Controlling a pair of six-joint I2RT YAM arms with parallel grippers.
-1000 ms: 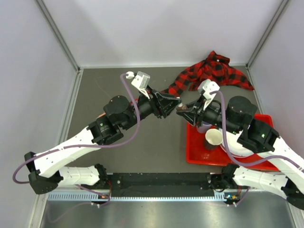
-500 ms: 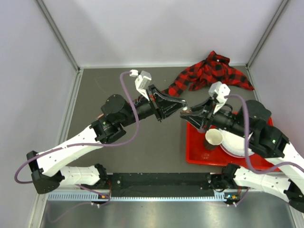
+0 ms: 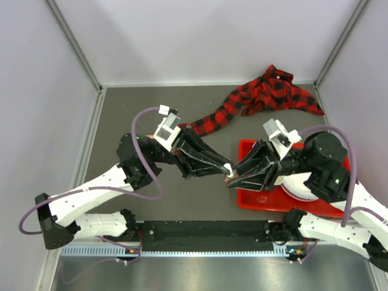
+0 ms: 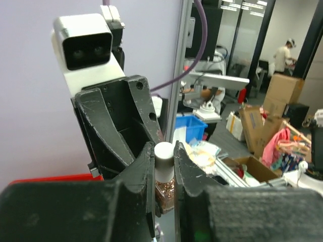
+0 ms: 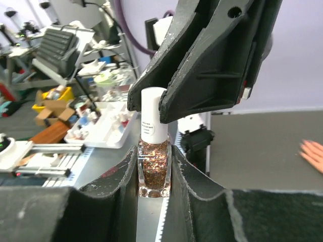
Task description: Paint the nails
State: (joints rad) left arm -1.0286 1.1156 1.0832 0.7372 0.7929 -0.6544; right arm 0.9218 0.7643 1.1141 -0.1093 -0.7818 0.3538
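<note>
Nails (image 5: 306, 147) of the mannequin hand (image 5: 313, 152) show only at the right edge of the right wrist view, as peach fingertips lying on the dark grey tabletop (image 3: 139, 109) (too small to tell painted from bare). From above, the red-and-black plaid sleeve (image 3: 267, 94) is bunched in the far right corner and trails toward the middle until the left arm covers it.

Both arms meet over the tabletop, just left of the red tray (image 3: 245, 200), which holds a white bowl (image 3: 298, 188). The right gripper (image 5: 154, 169) has its jaws clenched on the glass body of a glitter-filled bottle (image 5: 153, 174). The left gripper (image 4: 164, 164) has its jaws pinched on the white cap (image 4: 164, 151).

Pale walls (image 3: 200, 36) with metal corner posts box in the tabletop. Past them, the wrist views catch a cluttered workshop of cardboard boxes (image 4: 280, 91), bins and desks.
</note>
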